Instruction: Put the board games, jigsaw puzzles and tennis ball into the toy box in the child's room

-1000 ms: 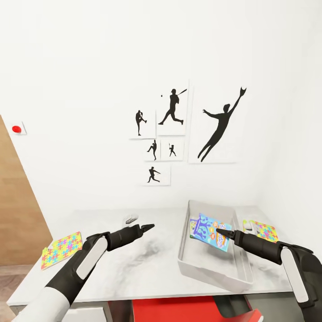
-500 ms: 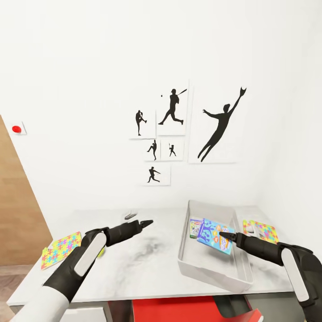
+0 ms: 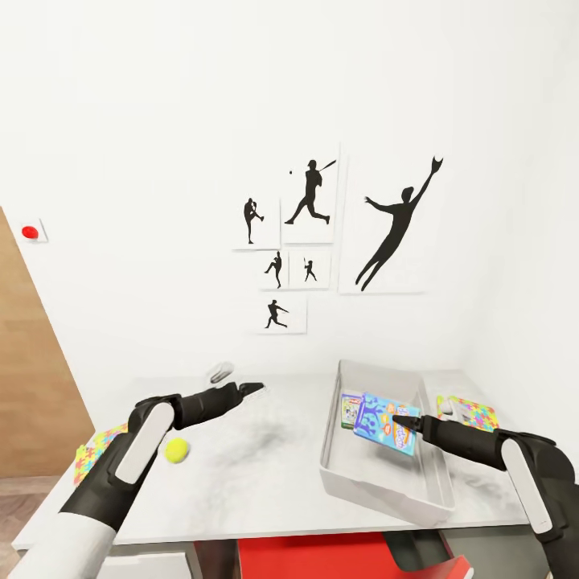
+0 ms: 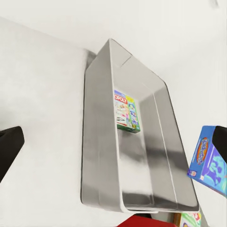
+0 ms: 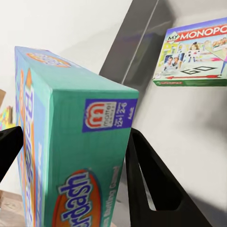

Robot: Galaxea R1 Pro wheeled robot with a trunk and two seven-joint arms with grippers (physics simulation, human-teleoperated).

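Almost Home: Blue Game Hangs Over Toy Box

Right gripper (image 3: pixel 400 417) is clamped on the stiff, light blue board game (image 3: pixel 386 423), held by its edges above the toy box (image 3: pixel 378 486); left gripper (image 3: pixel 251 389) hangs apart, empty.

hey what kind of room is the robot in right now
Probably a child's bedroom or playroom: black baseball-player silhouettes on the white wall, a multicolour jigsaw-pattern box and a small yellow-green ball on the light grey desk.

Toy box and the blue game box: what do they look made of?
Toy box: looks like moulded plastic, light grey, semi-gloss; thin seamless walls with soft reflections. Could be coated metal. Blue game box, held in the right gripper: printed cardboard, judging by its sharp folded edges and full-colour graphics.
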